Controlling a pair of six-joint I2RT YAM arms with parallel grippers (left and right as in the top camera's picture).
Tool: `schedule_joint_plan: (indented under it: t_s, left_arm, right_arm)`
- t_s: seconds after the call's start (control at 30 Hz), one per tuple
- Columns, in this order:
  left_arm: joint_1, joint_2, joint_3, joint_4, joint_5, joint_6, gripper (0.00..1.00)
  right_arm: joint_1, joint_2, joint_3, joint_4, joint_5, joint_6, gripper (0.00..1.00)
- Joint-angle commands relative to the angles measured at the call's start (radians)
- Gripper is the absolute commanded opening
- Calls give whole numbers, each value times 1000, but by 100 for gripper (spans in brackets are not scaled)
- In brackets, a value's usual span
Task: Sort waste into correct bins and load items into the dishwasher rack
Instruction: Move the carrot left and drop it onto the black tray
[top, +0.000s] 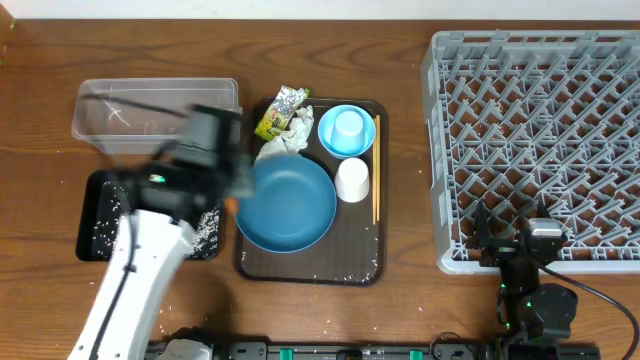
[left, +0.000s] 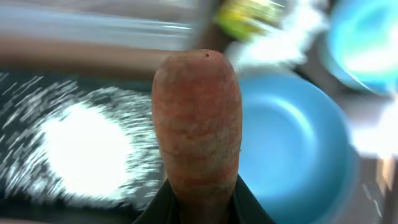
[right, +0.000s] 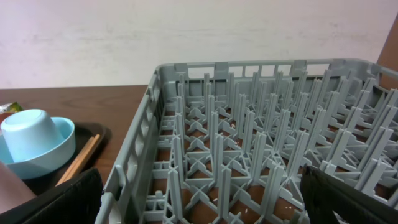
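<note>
The left gripper (left: 199, 210) is clamped on the carrot (left: 198, 124), which only its wrist view shows plainly. Overhead it blurs, seemingly between the black tray (top: 95, 228) and the blue plate (top: 290, 205). The right gripper (right: 199, 200) hovers with fingers apart at the near edge of the rack (right: 249, 155), above the wooden table (top: 400, 60).

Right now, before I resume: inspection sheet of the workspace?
Surface: brown wooden table; loose white rice grains in shallow black rectangular tray, some on brown serving tray.
Job's things: large blue round plate, white cup, wooden chopsticks, crumpled white tissue, yellow-green snack wrapper, light-blue cup upturned in small light-blue bowl, all on serving tray; clear rectangular plastic tub; grey pegged dishwasher rack, no dishes.
Clutter: nothing seen.
Claws: left claw shut on small orange carrot; right claw open by rack.
Cables: black cable near right arm.
Surroundings: pale wall.
</note>
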Motion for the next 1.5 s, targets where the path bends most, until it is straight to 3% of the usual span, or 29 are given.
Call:
schedule_joint_plan:
  t_s: [0.0,0.17,0.37,0.47,0.6,0.97,1.0,1.03,1.1,1.37,1.47]
  left_arm:
    - [167,25,-47,-9,-23,-126,6]
    - [383,75,-111,-4,-18,-210,6]
    - [512,130,-143,19,56,-283,7]
    - [532,161,-143,39,56,-291,8]
    - [534,216,-143,64,56,-293,22]
    - [535,264,-142,91,56,-298,29]
    - [535,261,-142,94,56,-298,33]
    - [535,259,-141,95,56,-298,43]
    - [535,252,-141,101,56,-298,81]
    - [534,230,-87,34,69,-293,88]
    - [534,174,-53,26,166,-225,88]
  right_arm:
    - [-3,-5,-1,-3,0,3,99]
    - [-3,-5,-1,-3,0,3,99]
    - [-3,-5,-1,-3,0,3,99]
    - [-3,-5,-1,-3,0,3,99]
    - [-3,-5,-1,-3,0,3,99]
    - [-3,-5,-1,-3,0,3,99]
    - [-3,-5,-1,-3,0,3,99]
    - [-3,-5,-1,-3,0,3,99]
    - [-3,-5,-1,-3,0,3,99]
    - [-3,-5,-1,-3,0,3,99]
    - [-3,-5,-1,-3,0,3,99]
